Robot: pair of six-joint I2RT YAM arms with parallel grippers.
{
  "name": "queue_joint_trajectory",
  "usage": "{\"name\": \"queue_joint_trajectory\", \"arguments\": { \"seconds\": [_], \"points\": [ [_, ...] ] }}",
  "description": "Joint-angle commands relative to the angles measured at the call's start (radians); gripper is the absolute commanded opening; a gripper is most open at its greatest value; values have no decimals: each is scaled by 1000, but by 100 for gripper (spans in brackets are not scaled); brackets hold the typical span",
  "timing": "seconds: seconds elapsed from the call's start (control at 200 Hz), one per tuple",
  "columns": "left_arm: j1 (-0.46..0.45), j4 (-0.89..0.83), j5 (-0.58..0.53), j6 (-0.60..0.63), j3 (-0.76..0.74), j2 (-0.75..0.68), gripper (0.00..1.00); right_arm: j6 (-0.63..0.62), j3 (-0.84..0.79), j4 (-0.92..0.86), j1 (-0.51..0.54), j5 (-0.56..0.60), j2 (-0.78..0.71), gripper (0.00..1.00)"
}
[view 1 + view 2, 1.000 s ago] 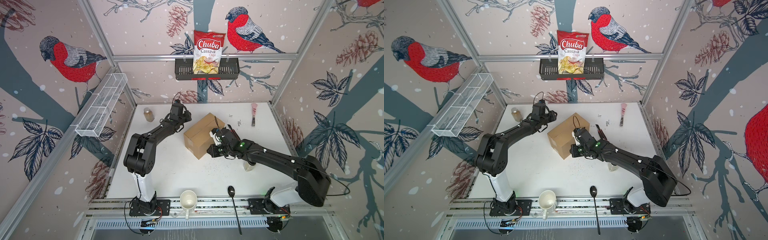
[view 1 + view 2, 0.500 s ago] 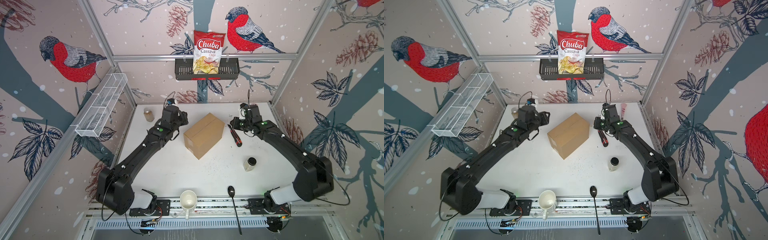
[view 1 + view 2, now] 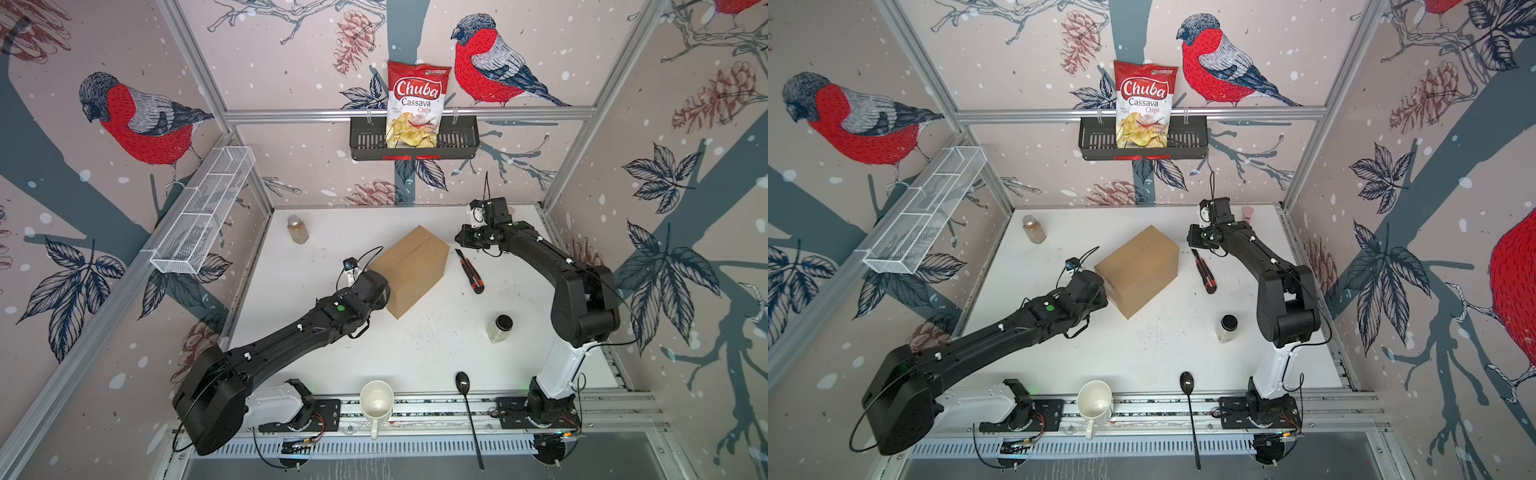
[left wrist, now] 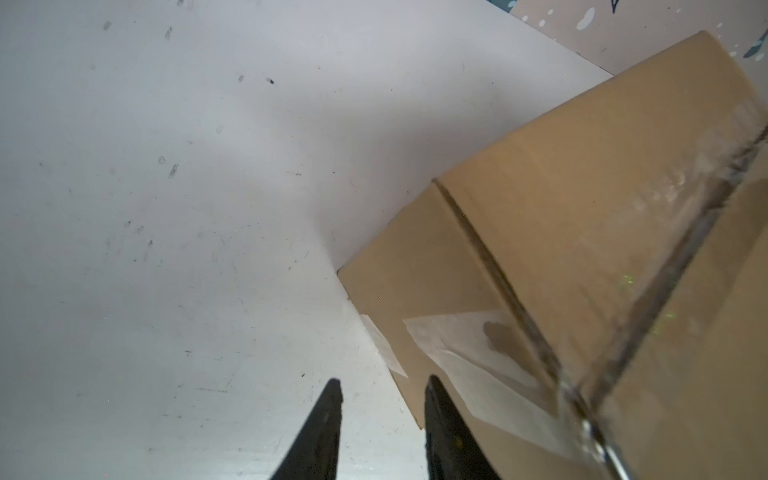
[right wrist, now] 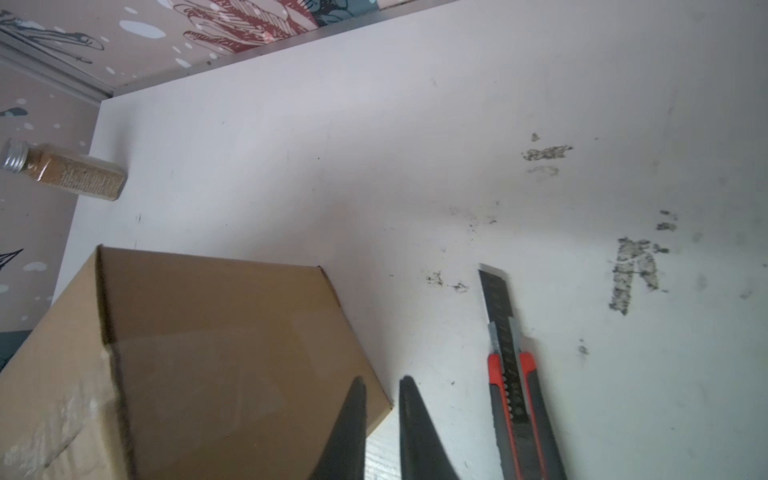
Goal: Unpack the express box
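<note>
Going left to right: your left gripper [image 4: 380,386] is buried under its own wrist in both top views, but the wrist camera shows its fingers [image 4: 328,415] only a little apart, nothing between them. The express box [image 3: 411,270] sits on the table [image 3: 415,353] just ahead of those tips, flaps taped closed, so you can't see inside. The box cutter [image 5: 509,374] lies loose right beside the right gripper [image 5: 382,382], whose fingers are pinched nearly together, empty, box on their other side. Chips bag [image 3: 417,104] stands in the black basket [image 3: 457,137]. Since half a second ago your left gripper dropped to the box's near corner; box and cutter stayed put.
</note>
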Motion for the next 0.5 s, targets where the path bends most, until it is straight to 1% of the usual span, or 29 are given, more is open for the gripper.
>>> {"name": "queue_joint_trajectory", "arguments": {
  "seconds": [0.0,0.075,0.19,0.305,0.495],
  "points": [
    [-2,83,-38,-48,3,37,35,-34,-10,1,10,-64,-4,10],
    [-1,95,-55,-51,13,67,35,-40,-31,3,19,-77,-15,10],
    [2,101,-114,-53,33,111,35,-36,-86,20,29,-94,-53,10],
    [22,146,-114,-25,44,148,35,-26,-149,38,45,-99,-103,10],
    [57,152,-128,-11,66,189,35,-8,-253,78,90,-111,-198,10]
  ]
}}
